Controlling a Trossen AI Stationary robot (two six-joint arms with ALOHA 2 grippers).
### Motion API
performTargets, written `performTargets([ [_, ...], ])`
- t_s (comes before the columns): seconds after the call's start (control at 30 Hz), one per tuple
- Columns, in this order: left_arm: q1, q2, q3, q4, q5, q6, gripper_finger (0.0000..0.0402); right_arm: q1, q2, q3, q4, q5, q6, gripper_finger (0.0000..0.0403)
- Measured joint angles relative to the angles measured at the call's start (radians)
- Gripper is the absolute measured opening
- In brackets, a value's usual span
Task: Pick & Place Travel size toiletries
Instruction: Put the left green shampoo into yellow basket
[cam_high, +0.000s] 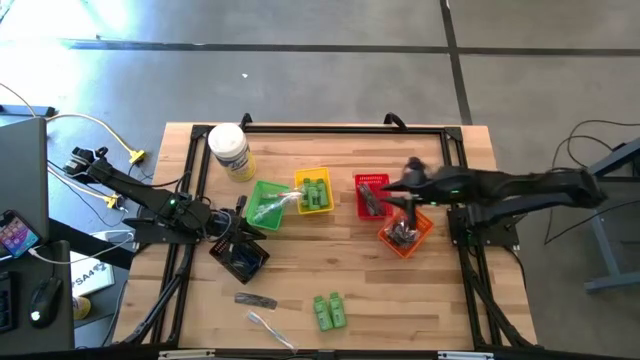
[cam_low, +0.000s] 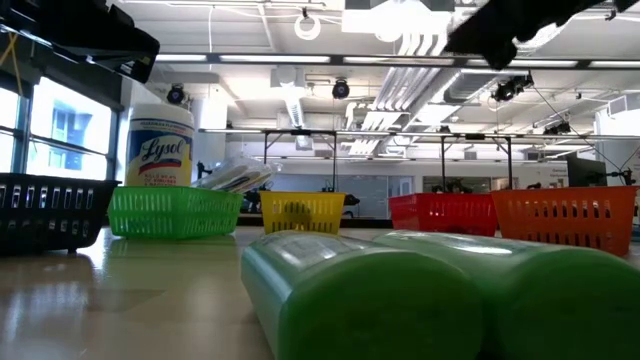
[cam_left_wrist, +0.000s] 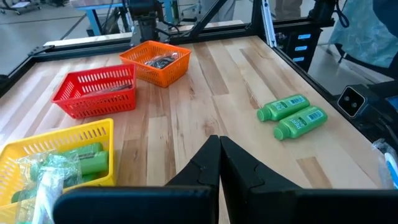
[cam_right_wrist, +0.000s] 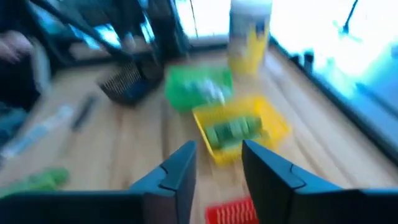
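While the right gripper (cam_high: 408, 200) hangs jaws spread over the red basket (cam_high: 371, 194), two green bottles (cam_high: 329, 310) lie at six o'clock on the surface (cam_high: 340, 260); left gripper (cam_high: 243, 222), jaws pressed together.

Two dark jointed arms with small green lights, black angular fingers (cam_left_wrist: 211, 163)

Two arms reach inward from opposite sides.
Left tool (cam_left_wrist: 219, 163) has its fingers pressed together, empty; right tool (cam_right_wrist: 217, 163) shows fingers parted, nothing between them.
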Motion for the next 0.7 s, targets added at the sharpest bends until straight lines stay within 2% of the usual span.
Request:
performTargets([
  [0.3, 0.0, 0.0, 0.0, 0.0, 0.0, 0.003, 0.0, 0.074, -0.425, -0.229, 0.087, -0.02, -0.018, 0.0016],
  [0.5, 0.0, 0.0, 0.0, -0.003, 0.0, 0.003, 0.0, 0.111, -0.625, -0.469, 0.26, -0.049, -0.018, 0.0004],
  [0.7, 0.0, 0.0, 0.0, -0.002, 0.0, 0.026, 0.0, 0.129, -0.706, -0.613, 0.395, -0.125, -0.04, 0.0004],
])
